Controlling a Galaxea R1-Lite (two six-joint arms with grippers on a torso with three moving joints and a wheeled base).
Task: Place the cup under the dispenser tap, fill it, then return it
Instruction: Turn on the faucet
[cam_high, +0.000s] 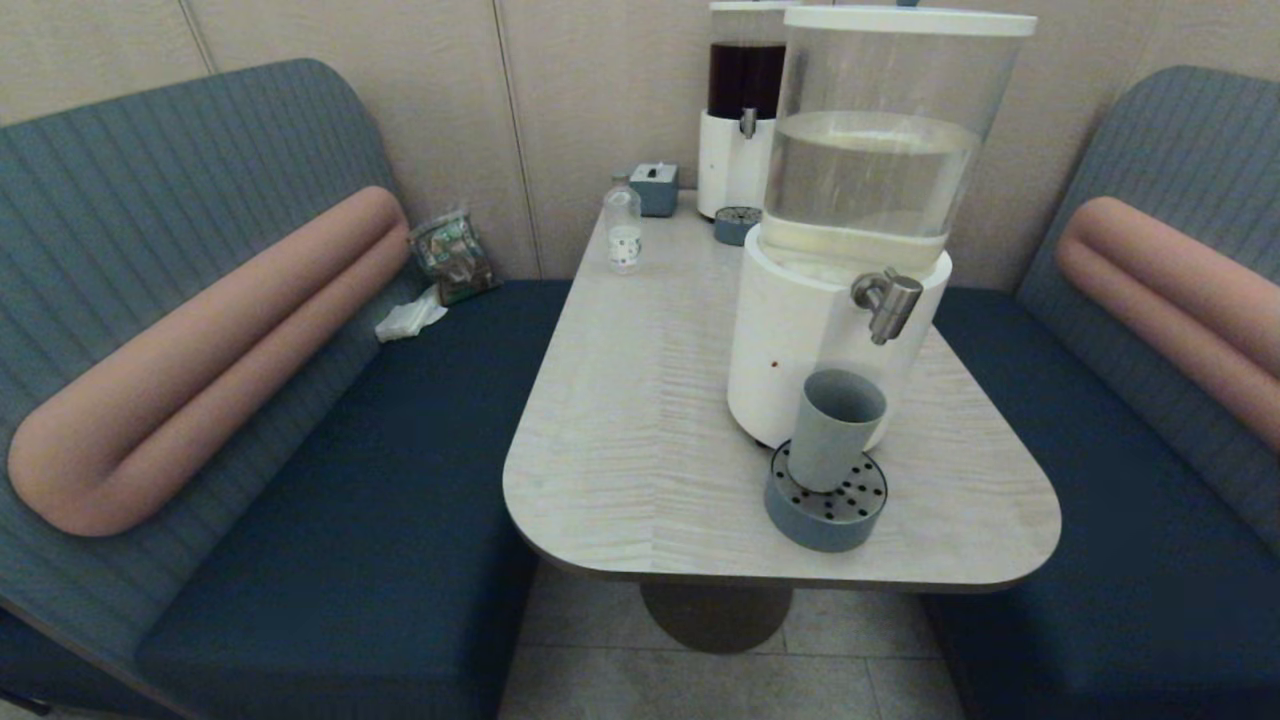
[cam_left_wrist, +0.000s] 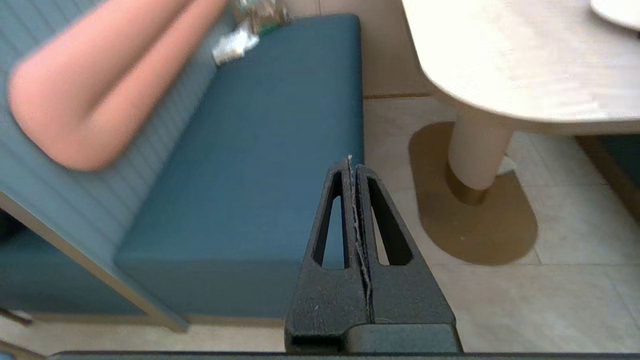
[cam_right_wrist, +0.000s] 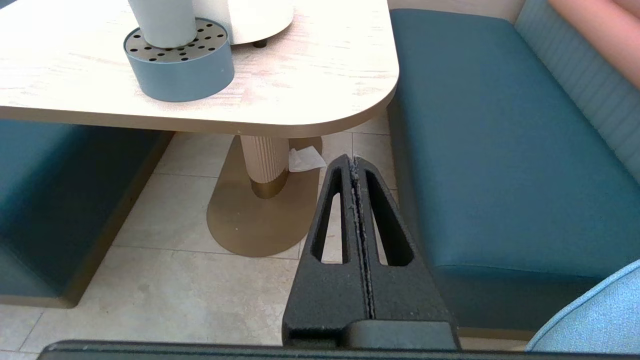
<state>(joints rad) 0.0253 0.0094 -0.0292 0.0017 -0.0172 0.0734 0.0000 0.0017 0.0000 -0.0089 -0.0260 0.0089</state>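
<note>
The grey-blue cup (cam_high: 835, 428) stands upright on the round perforated drip tray (cam_high: 826, 500), near the table's front edge. The brushed-steel dispenser tap (cam_high: 888, 303) juts from the white-based dispenser with the clear-liquid tank (cam_high: 872, 180), a little above the cup and to its right. Only the cup's lower part (cam_right_wrist: 162, 20) shows in the right wrist view, on the drip tray (cam_right_wrist: 180, 70). My left gripper (cam_left_wrist: 352, 162) is shut and empty, low over the floor by the left bench. My right gripper (cam_right_wrist: 352, 161) is shut and empty, below table height near the right bench. Neither arm appears in the head view.
A dark-liquid dispenser (cam_high: 745, 110) with its own small tray (cam_high: 736, 224), a grey box (cam_high: 655, 188) and a small clear bottle (cam_high: 622, 232) stand at the table's far end. Blue benches (cam_high: 330, 480) flank the table (cam_high: 640, 420). The table pedestal (cam_right_wrist: 265, 165) stands between the grippers.
</note>
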